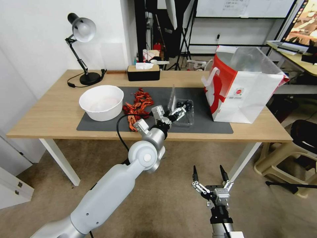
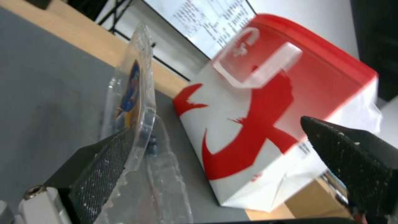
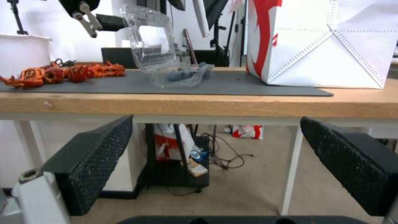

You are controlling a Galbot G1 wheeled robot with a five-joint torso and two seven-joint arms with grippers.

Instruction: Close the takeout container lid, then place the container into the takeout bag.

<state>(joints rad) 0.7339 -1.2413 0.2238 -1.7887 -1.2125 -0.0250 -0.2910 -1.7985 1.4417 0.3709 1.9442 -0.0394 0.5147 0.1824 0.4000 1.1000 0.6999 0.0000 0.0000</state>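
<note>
The takeout container (image 1: pixel 185 114) lies open on the grey mat (image 1: pixel 99 124), dark blueberries in its tray (image 3: pixel 182 76). Its clear lid (image 1: pixel 172 98) stands almost upright on the hinge (image 2: pixel 139 93) (image 3: pixel 151 40). My left gripper (image 1: pixel 175 113) is open right at the container; one finger (image 2: pixel 104 165) lies against the lid's edge, the other finger (image 2: pixel 352 161) is far off it toward the bag. The red-and-white takeout bag (image 1: pixel 244 92) stands open to the right of the container (image 2: pixel 248 124) (image 3: pixel 323 43). My right gripper (image 1: pixel 211 175) hangs open below the table's front edge (image 3: pixel 219 161).
A big white bowl (image 1: pixel 101 102) and a heap of red crayfish (image 1: pixel 138 107) lie left of the container on the mat. A black tissue box (image 1: pixel 143 72) and a desk lamp (image 1: pixel 82 53) stand at the table's back. A chair (image 1: pixel 297 145) is at the right.
</note>
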